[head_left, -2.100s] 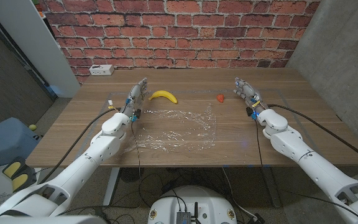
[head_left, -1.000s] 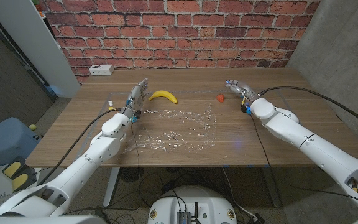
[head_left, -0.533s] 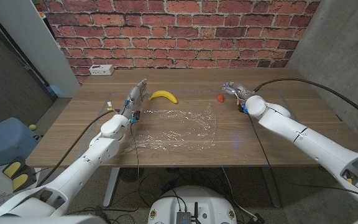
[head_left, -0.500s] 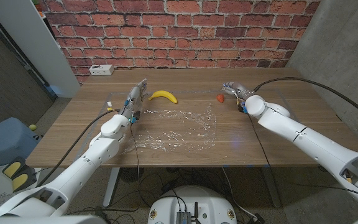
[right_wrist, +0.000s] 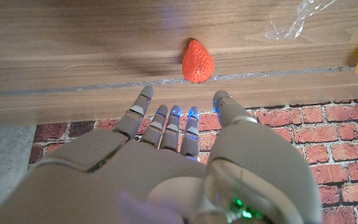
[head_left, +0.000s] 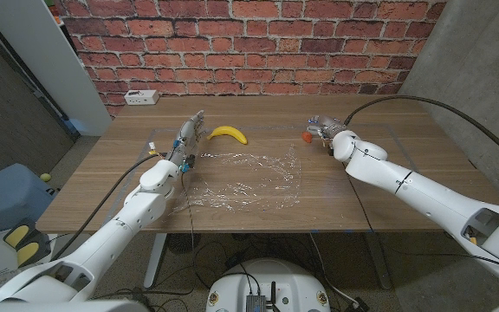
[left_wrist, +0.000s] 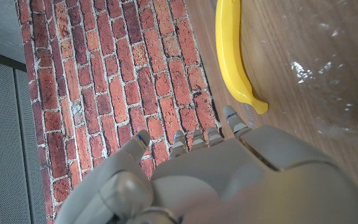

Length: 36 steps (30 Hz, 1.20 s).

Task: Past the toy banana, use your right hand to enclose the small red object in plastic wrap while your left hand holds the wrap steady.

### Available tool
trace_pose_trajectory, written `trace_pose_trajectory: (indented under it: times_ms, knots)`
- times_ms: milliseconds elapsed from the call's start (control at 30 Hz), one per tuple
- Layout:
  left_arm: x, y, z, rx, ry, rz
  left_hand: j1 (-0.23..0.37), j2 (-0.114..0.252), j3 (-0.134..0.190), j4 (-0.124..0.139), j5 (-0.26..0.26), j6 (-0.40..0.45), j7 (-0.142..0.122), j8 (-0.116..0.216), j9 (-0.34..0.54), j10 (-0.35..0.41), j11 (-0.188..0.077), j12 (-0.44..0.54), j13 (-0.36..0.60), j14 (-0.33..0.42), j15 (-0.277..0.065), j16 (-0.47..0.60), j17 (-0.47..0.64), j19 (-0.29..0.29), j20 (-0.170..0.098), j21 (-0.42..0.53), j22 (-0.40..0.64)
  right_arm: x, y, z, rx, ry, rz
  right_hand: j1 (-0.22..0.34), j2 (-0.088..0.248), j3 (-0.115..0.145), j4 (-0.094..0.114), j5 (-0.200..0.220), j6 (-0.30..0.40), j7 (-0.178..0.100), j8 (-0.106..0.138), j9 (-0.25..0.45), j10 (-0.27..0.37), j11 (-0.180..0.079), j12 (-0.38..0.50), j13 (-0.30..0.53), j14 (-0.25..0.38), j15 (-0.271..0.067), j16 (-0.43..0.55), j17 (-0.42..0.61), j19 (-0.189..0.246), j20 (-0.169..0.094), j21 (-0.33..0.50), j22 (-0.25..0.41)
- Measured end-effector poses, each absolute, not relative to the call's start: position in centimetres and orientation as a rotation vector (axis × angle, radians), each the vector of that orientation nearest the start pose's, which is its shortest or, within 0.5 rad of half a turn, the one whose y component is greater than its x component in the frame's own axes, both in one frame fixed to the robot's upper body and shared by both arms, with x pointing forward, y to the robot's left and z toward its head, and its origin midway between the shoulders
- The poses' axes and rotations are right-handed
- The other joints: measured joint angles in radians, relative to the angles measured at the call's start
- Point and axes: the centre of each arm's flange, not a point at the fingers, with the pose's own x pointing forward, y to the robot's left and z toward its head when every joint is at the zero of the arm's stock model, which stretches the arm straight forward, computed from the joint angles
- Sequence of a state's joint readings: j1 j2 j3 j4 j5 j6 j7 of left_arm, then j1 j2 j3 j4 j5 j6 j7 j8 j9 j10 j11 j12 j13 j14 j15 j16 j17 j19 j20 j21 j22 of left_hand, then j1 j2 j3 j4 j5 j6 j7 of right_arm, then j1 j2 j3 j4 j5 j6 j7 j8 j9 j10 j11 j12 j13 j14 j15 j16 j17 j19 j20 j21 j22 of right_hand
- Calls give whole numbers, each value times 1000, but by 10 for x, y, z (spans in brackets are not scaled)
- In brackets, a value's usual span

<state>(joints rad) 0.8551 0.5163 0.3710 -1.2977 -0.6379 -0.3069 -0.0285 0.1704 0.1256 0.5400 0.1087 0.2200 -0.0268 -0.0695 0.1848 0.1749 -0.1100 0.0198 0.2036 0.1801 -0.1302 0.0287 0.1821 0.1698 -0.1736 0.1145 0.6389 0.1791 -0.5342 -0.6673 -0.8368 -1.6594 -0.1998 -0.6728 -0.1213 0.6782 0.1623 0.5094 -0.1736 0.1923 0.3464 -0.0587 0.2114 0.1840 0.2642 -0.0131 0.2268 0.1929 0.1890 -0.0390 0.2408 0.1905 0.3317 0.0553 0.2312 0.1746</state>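
Note:
A small red strawberry toy lies on the wooden table, to the right of a yellow toy banana. A crinkled sheet of clear plastic wrap is spread in front of both. My right hand is just right of the strawberry, fingers apart and pointing at it, a small gap between them and holding nothing. My left hand stands upright left of the banana, beside the wrap's far left corner, fingers straight, empty.
A white power strip lies at the table's far left edge against the brick wall. A grey panel stands at the left, a concrete wall at the right. Bare wood stretches right of the wrap.
My right arm has swung in toward the middle, bringing its hand from well right of the strawberry to just beside it. The left hand, banana, strawberry and wrap have stayed put.

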Motion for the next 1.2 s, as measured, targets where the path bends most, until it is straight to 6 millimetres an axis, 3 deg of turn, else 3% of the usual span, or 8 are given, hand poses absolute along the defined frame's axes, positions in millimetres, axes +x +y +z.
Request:
trace_pose_trajectory:
  times_ms: [233,267,633,833,933,1033,1200]
  knots:
    - [650,295,-37,-27,-591,-198,0,0,0,0,0,0,0,0,0,0,0,0,0,0,0,0,0,0,0,0,0,654,-209,24,-1193,-265,-167,48,-11,4,-4,-8,22,-11,0,0,17,-17,-6,0,31,3,8,0,30,-5,0,0]
    - [650,295,-37,-28,-590,-197,0,0,0,0,0,0,0,0,0,0,0,0,0,0,0,0,0,0,0,0,0,658,-198,22,-1215,-265,-155,64,-14,4,-4,-8,24,-13,0,0,18,-18,-6,0,37,-2,8,0,31,-7,0,0]
    - [648,300,-39,-32,-589,-184,0,0,-2,-3,0,0,0,0,0,0,0,0,0,0,0,0,0,0,0,0,0,668,-187,22,-1282,-248,-155,118,-25,0,-9,-15,41,-20,0,0,36,-36,-6,0,83,-2,22,3,56,-7,9,2]
    - [648,301,-39,-32,-585,-179,0,0,1,-7,0,0,0,0,0,0,0,0,0,0,0,0,0,0,0,-6,0,673,-183,20,-1304,-239,-148,166,-36,0,-9,-15,74,-23,0,0,58,-43,-6,0,121,-1,40,8,92,-15,17,5]
    - [648,302,-39,-32,-584,-177,0,0,1,-7,0,0,0,0,0,0,0,0,0,0,0,0,0,4,4,-8,0,675,-181,19,-1316,-235,-147,196,-44,-10,-10,-15,117,-31,14,0,89,-48,-6,0,150,-3,56,13,107,-21,21,5]
    - [648,302,-40,-31,-578,-176,0,0,1,-7,0,0,0,0,0,0,0,0,0,0,0,0,0,4,4,-8,0,678,-179,17,-1325,-229,-146,232,-45,-25,-5,-15,162,-31,20,0,121,-51,0,0,188,-3,78,24,142,-22,33,10]
    - [649,303,-39,-29,-575,-175,0,0,1,-7,0,0,0,0,0,-4,4,0,0,0,0,0,0,4,3,-8,0,680,-178,14,-1341,-223,-157,313,-33,-65,-1,-15,262,-32,26,0,204,-63,10,5,339,-8,192,93,243,-60,84,23]
